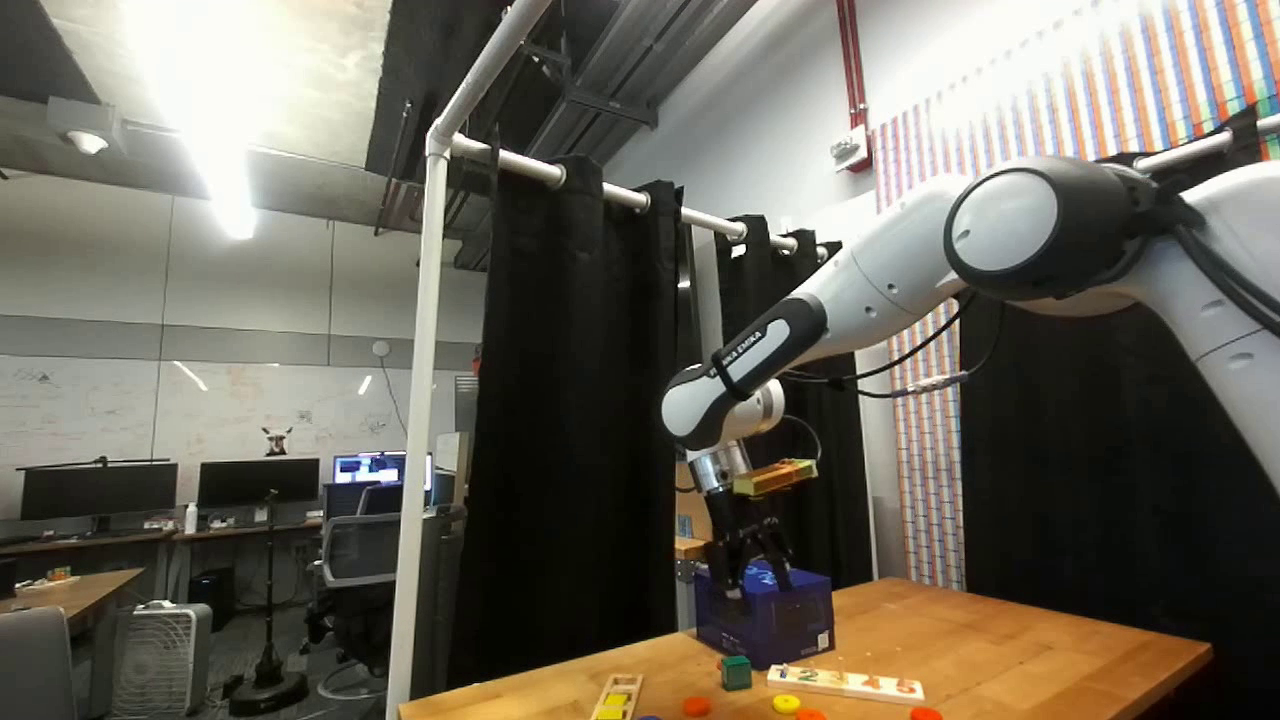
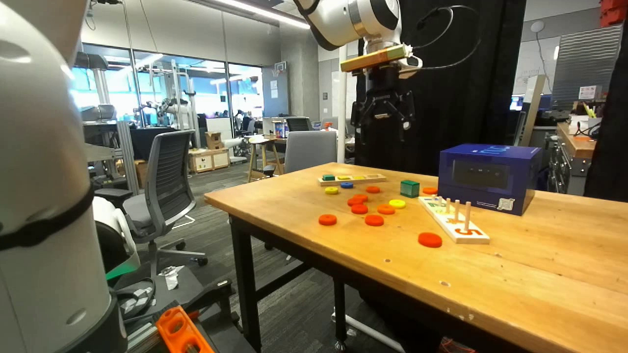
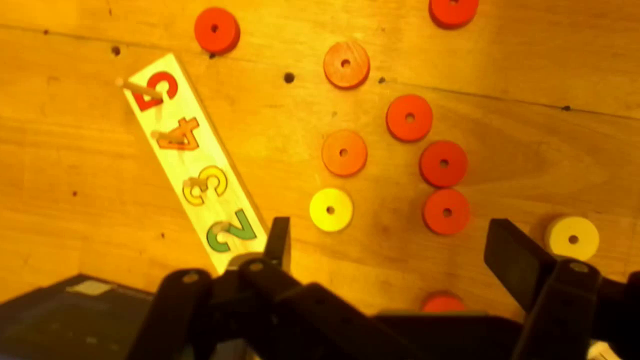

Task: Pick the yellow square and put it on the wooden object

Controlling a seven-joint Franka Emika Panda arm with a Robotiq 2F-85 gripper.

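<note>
Hovering above the table (image 2: 539, 255), my gripper (image 2: 382, 131) stands spread wide and holds nothing. Two yellow squares (image 2: 359, 178) lie off to its side away from the blue box (image 2: 483, 176), on a low wooden tray (image 2: 353, 182). I take that tray for the wooden object, so I can't tell whether a square is already placed or must be moved. My main worry is colour: the wrist view is washed amber, and a yellow disc (image 3: 331, 220) sits below the gripper, so I could close on the wrong piece. I can't make the tray out clearly there, so I'd be lining up half blind. The squares look flat; a shallow grip would likely slip or drag the tray. Descending here, any drift toward the box could clip it, or the peg board (image 3: 195, 155) below that side.
</note>
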